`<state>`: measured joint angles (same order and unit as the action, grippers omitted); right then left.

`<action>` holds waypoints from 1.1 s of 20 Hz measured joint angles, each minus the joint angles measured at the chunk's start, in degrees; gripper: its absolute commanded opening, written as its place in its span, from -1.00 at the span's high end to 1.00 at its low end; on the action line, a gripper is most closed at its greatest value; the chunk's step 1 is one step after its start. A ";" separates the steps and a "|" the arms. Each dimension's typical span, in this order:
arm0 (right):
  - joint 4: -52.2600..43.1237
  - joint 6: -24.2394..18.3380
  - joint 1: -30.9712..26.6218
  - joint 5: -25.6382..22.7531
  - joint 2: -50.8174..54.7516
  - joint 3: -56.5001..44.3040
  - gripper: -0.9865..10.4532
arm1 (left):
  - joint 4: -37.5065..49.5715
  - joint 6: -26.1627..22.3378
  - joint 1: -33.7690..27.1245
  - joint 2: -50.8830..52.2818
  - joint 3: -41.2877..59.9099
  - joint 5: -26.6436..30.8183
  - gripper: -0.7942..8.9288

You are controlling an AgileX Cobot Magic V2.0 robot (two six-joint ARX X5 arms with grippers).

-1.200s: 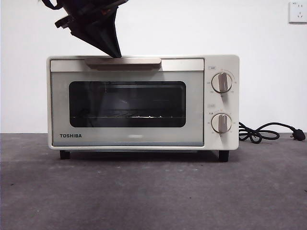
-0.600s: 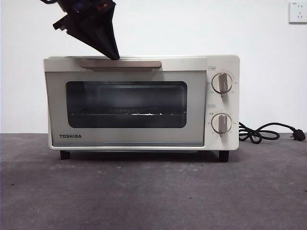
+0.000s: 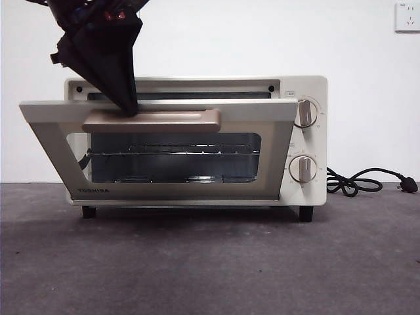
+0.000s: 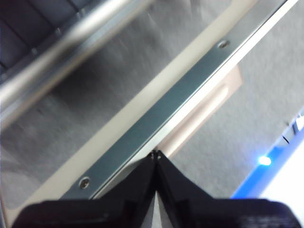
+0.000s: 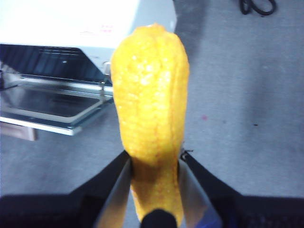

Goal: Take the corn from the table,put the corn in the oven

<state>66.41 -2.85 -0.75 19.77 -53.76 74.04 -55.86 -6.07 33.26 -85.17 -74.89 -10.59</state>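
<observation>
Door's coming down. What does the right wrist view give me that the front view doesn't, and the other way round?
Only the right wrist view shows the corn, clamped between the right gripper jaws above the table. Only the front view shows the left gripper, jaws together, pressing on the door handle, plus both knobs. Both show the oven with its door part-way open, the rack inside, and the black cord.
</observation>
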 measured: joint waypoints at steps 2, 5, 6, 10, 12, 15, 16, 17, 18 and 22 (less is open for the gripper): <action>0.00 -0.17 0.00 2.91 0.00 0.00 0.86 | -0.35 0.02 0.48 -0.33 0.11 -0.98 0.85; 0.02 -0.92 0.00 8.57 0.00 0.00 0.86 | -0.48 0.02 1.44 -0.66 0.35 -2.54 0.85; 0.00 -1.18 0.00 10.51 0.00 0.00 0.86 | -0.52 0.02 1.88 -0.66 0.35 -3.02 0.85; 0.00 -2.51 0.00 18.34 0.00 0.00 0.86 | -0.44 0.02 3.78 0.66 0.35 -3.32 0.85; -0.04 -3.02 0.00 21.99 0.00 0.00 0.86 | -0.42 0.02 4.37 2.38 0.35 -3.37 0.85; -0.79 -3.93 1.16 26.97 0.00 0.00 0.86 | -0.02 0.07 4.59 5.22 0.35 -3.37 0.85; -2.01 -4.07 2.40 28.00 0.00 0.00 0.86 | 0.61 0.09 4.59 6.49 0.35 -3.37 0.85; -3.48 -4.11 4.07 28.30 0.00 0.00 0.86 | 1.42 0.17 4.59 7.89 0.35 -3.37 0.85; -4.98 -4.07 6.05 28.26 0.00 0.00 0.86 | 2.38 0.59 4.59 9.44 0.35 -3.37 0.85; -13.73 -1.31 17.59 22.01 0.00 0.00 0.86 | 6.80 2.25 4.59 16.35 0.35 -3.34 0.85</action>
<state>52.69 -4.16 16.84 41.78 -53.76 74.04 -49.06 -3.81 37.85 -68.82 -74.54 -13.93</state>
